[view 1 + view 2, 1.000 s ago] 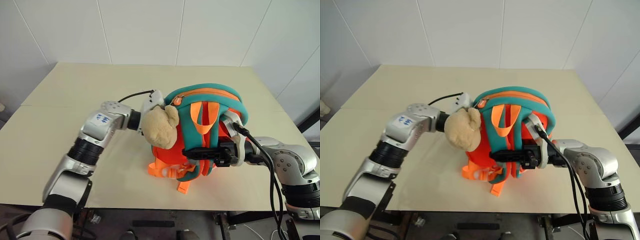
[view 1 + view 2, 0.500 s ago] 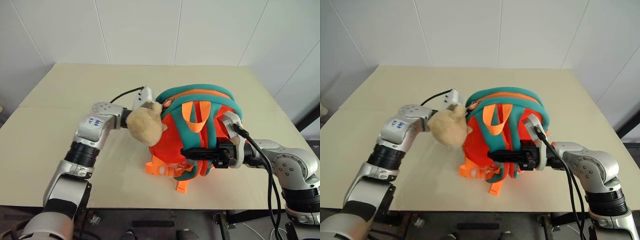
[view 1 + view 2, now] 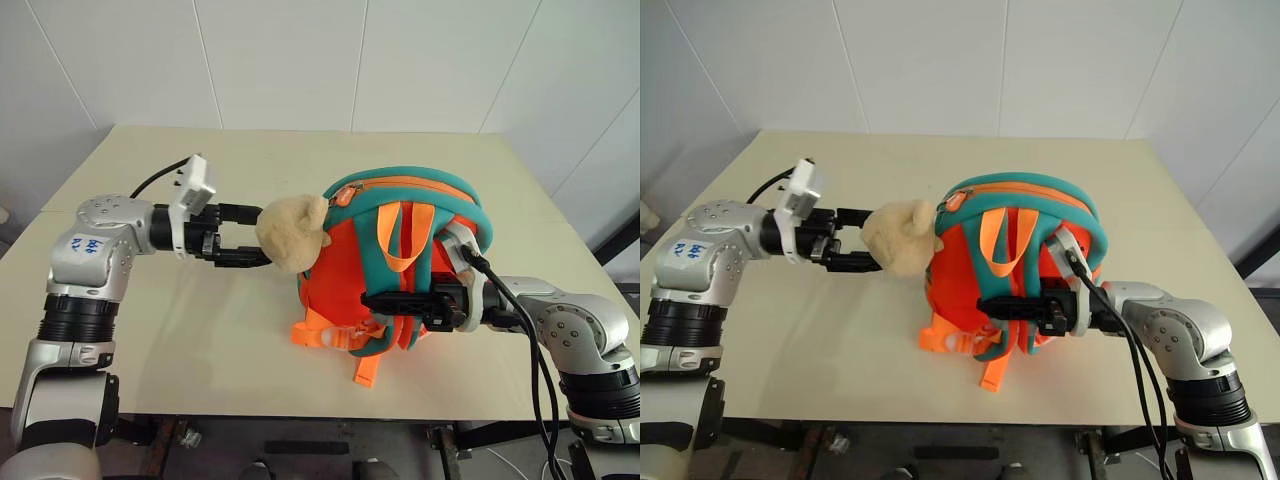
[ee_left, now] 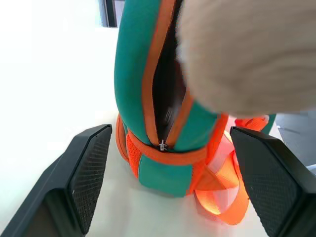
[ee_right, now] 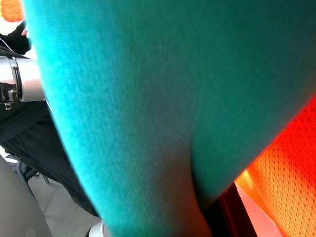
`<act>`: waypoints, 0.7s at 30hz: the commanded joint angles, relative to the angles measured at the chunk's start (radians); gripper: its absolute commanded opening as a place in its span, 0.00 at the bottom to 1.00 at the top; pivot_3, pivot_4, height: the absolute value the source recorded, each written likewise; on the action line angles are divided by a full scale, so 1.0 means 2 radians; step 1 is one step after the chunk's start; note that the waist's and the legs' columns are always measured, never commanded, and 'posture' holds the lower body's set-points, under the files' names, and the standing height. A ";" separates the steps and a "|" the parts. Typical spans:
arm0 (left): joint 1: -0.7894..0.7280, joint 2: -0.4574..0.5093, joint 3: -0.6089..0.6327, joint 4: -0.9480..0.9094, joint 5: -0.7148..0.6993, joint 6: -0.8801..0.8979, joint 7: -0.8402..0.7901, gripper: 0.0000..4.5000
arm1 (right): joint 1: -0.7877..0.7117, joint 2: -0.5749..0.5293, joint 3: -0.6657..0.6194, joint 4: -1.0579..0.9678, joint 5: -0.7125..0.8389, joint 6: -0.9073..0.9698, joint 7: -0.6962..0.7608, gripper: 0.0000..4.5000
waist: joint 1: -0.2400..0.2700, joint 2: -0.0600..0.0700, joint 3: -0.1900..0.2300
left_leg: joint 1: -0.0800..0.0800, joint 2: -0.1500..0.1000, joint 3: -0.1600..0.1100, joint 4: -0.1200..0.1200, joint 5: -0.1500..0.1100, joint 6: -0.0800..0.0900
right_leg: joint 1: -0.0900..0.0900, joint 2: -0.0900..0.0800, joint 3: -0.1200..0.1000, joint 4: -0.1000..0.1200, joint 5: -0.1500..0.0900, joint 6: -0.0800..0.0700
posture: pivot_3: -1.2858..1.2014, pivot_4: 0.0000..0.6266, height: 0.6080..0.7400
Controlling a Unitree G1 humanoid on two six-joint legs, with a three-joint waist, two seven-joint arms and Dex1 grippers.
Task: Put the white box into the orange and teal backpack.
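My left gripper [image 3: 248,237] sits left of centre with its fingers spread wide, empty, tips just beside the plush bear [image 3: 290,233]. My right gripper [image 3: 385,303] is clamped on a teal strap of the backpack [image 3: 400,265], standing centre-right with its zip [image 4: 165,94] parted. Bare table [image 3: 190,340] surrounds it.

Both silver-grey metal arms [image 3: 85,270] had black ribbed joint bands, black textured two-fingered grippers [image 3: 243,236] and trailing black cables [image 3: 538,362].

bright, even light (soft shadows); left wrist view overexposed, right wrist view blurred.
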 commanded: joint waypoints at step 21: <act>-0.017 -0.007 0.034 -0.038 -0.053 0.029 0.043 0.27 | -0.001 0.010 0.003 0.001 -0.016 -0.018 0.006 0.00 | -0.003 0.000 0.000 | 0.000 0.000 0.000 0.002 0.000 0.000 | 0.001 0.000 0.000 0.001 0.000 0.000 | 0.52 0.24 1.00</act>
